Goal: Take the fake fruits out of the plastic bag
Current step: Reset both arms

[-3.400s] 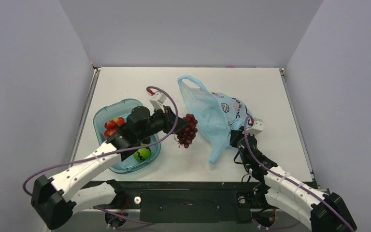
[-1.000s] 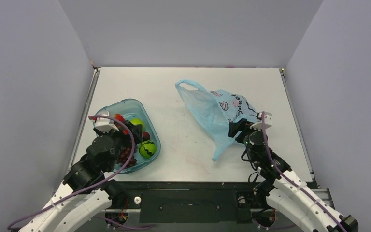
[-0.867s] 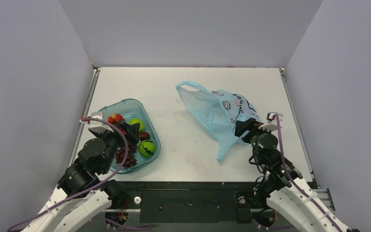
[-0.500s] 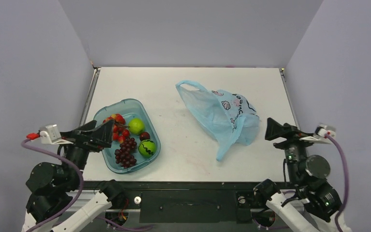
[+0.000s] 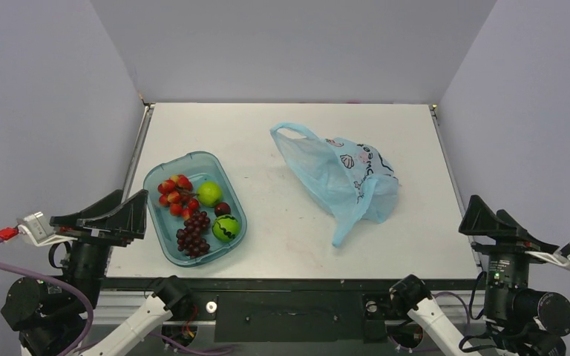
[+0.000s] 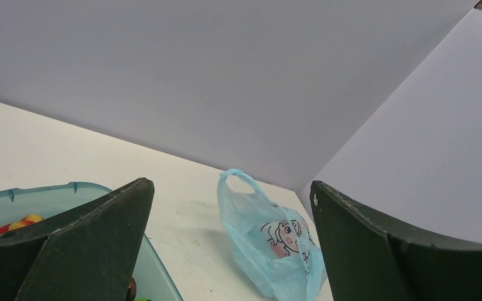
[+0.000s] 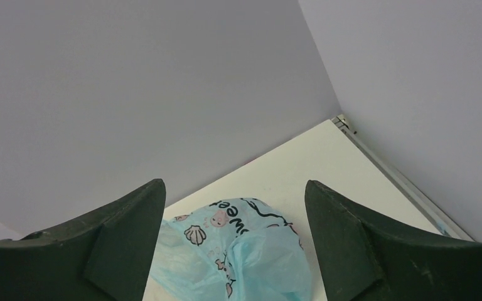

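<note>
The light-blue plastic bag [image 5: 341, 174] lies slack in the middle-right of the table, with one handle loop toward the far side. The fake fruits sit in the teal tray [image 5: 193, 157]: a red berry cluster [image 5: 172, 191], green apple [image 5: 208, 193], small dark plum [image 5: 223, 209], striped green ball [image 5: 225, 228] and purple grape bunch [image 5: 192, 233]. My left gripper [image 5: 111, 215] hangs open at the near left, apart from the tray. My right gripper [image 5: 501, 222] is open at the near right, well clear of the bag. The left wrist view shows the bag [image 6: 276, 251] between open fingers, as does the right wrist view [image 7: 238, 251].
Grey walls close the table on three sides. A metal rail [image 5: 453, 170] runs along the right edge. In the left wrist view the tray's rim [image 6: 37, 190] shows behind the left finger [image 6: 81, 238], with red berries [image 6: 12, 226] inside.
The left gripper carried the grape bunch to the tray, let it go and drew back to the near left. The right gripper left the bag and withdrew to the near right. Both opened wider.
</note>
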Motion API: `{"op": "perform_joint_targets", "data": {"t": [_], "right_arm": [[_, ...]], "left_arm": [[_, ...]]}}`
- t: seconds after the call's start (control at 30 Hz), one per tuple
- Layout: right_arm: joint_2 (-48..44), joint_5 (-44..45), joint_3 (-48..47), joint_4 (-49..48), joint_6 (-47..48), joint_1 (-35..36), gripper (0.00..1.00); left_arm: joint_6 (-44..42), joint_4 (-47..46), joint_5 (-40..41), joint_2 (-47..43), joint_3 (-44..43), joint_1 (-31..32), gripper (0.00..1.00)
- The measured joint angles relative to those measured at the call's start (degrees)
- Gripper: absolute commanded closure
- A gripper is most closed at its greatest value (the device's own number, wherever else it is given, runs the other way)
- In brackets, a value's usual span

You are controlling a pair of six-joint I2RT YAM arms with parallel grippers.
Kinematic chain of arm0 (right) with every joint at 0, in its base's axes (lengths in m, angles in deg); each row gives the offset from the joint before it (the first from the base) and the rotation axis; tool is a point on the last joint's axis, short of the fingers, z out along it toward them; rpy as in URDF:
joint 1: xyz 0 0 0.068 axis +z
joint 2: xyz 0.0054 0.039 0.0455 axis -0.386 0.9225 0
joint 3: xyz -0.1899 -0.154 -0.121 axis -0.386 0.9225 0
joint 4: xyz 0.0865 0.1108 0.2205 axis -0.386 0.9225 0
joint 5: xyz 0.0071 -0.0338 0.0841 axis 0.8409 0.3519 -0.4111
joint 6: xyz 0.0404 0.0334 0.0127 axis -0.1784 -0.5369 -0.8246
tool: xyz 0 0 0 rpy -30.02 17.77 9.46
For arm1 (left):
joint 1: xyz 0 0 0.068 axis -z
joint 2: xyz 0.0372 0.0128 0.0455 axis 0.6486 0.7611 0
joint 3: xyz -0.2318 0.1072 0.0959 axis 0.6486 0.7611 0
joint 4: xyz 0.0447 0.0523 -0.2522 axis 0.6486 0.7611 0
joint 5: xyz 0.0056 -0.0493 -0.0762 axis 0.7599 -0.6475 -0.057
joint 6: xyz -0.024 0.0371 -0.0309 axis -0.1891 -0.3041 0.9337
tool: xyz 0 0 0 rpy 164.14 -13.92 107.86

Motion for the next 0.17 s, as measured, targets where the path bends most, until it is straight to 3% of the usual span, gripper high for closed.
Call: {"op": "perform_joint_targets", "data": {"t": [0.17], "right_arm": [[-1.4,1.9,0.1,0.7,-0.8,0.0,0.18]], "left_arm": [[0.0,0.5,0.1,0.0,0.0,0.0,0.04]]}}
